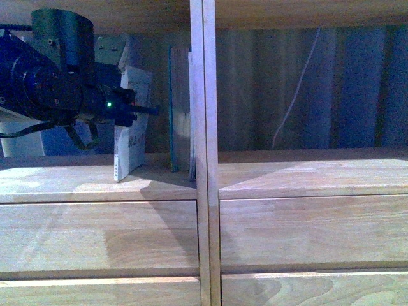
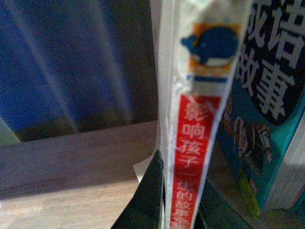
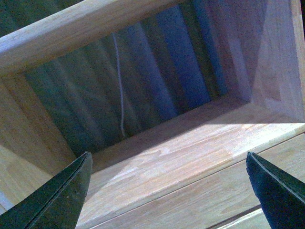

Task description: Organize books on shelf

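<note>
Book time: the thin book (image 1: 132, 127) has a pale blue-white cover. Its spine (image 2: 194, 143) is white at the top and red lower down. There is a little blue whale on an orange patch on the white part. White Chinese letters run down the red part, and I can read 影响孩子. The letters below that are too blurry for me.

The thin book stands in the left box of the shelf (image 1: 95, 185), above the drawers (image 1: 95, 236). It tips a bit, and its bottom edge looks down on the board. My left hand (image 1: 148, 110) is clenched on it, with one dark finger (image 2: 145, 202) on each side of the spine.

The teal books (image 1: 172, 108) stand straight up against the middle post (image 1: 204, 127), just beside the thin book but not touching it. In the left wrist view, one teal cover (image 2: 267, 119) has big white letters on a dark patch, and I can read 故事.

My right hand (image 3: 167, 191) is wide open and holds nothing. It faces the right box of the shelf, where a white cord (image 1: 293, 95) hangs at the back.
</note>
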